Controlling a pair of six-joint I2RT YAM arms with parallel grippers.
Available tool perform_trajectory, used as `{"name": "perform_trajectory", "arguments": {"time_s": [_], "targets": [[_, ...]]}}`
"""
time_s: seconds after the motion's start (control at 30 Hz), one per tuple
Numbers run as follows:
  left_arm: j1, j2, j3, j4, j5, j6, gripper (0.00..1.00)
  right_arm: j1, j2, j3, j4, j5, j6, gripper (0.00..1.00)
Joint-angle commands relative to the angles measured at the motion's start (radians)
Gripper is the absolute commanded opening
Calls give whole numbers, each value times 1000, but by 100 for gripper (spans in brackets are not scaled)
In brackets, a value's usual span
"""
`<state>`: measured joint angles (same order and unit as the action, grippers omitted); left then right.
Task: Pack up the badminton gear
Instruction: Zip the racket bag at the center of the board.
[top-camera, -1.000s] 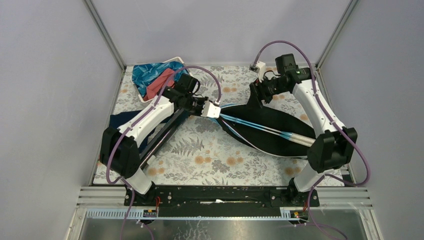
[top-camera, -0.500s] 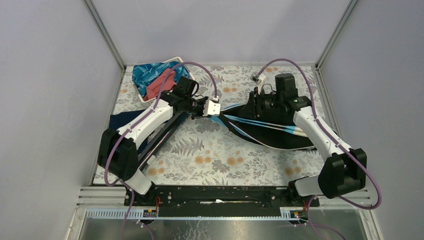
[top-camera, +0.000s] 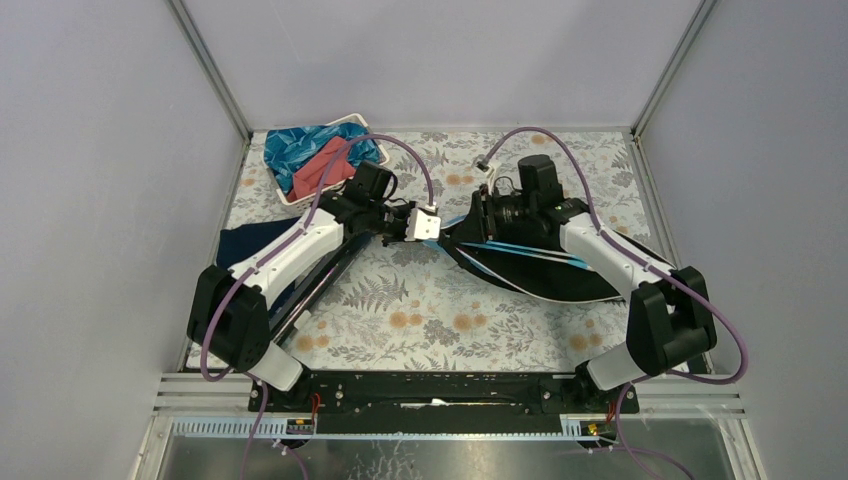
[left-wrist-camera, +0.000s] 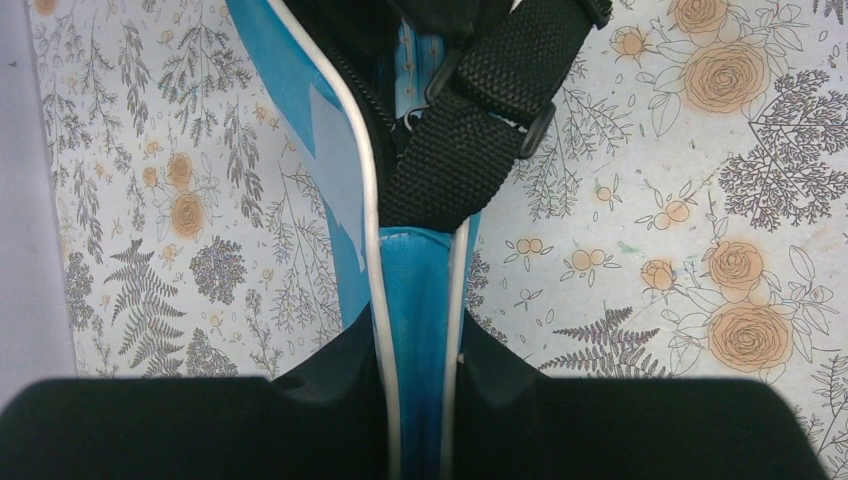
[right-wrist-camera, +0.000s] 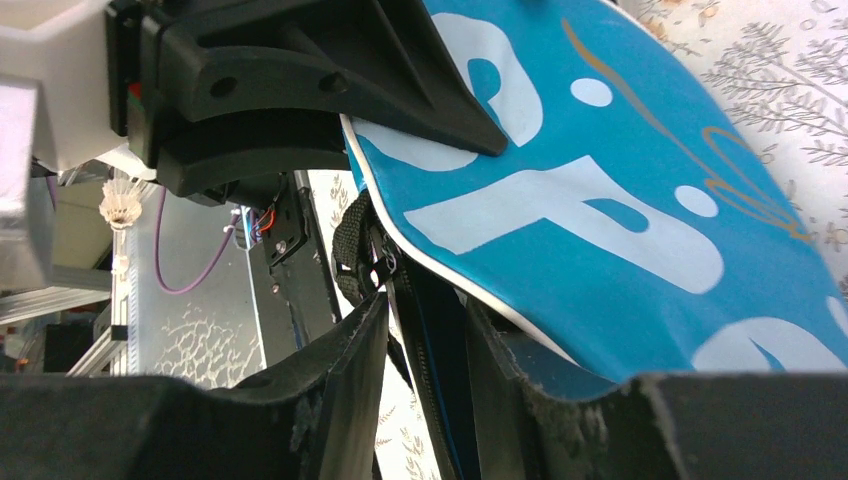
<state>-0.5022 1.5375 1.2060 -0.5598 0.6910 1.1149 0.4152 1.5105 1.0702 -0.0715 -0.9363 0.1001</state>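
The blue bag (top-camera: 545, 275) lies open at the right, its black inside up, with the light-blue shafts of the rackets (top-camera: 522, 248) in it. My left gripper (top-camera: 432, 224) is shut on the bag's narrow blue end (left-wrist-camera: 420, 300), just below a black strap (left-wrist-camera: 470, 140). My right gripper (top-camera: 478, 214) sits close beside it, its jaws still part open around the bag's black zipper edge (right-wrist-camera: 430, 350). The white letters on the bag's blue face (right-wrist-camera: 600, 200) fill the right wrist view. The long black tube (top-camera: 318, 275) lies slantwise under my left arm. A white shuttlecock (right-wrist-camera: 122, 205) shows far off.
A white basket (top-camera: 352, 120) with blue and red cloths stands at the back left corner. A navy cloth (top-camera: 245, 245) lies by the left wall. My two grippers are almost touching above the flowered tablecloth (top-camera: 430, 310).
My right arm has swung left and down from the back right to the bag's narrow end, and its jaws have narrowed around the zipper edge. The left gripper has kept its hold.
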Motion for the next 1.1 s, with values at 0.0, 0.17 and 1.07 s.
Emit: {"name": "perform_trajectory", "arguments": {"time_s": [0.0,0.17,1.07], "targets": [[-22,-6,-23,6,41,-38,0,37,28,24,55,-15,14,41],[-24,-2,-36,23,18,-36,0,56,19,36,48,-27,12,44],[-35,-1,-54,25,0,-22,0,64,33,143,-5,131,8,33]]}}
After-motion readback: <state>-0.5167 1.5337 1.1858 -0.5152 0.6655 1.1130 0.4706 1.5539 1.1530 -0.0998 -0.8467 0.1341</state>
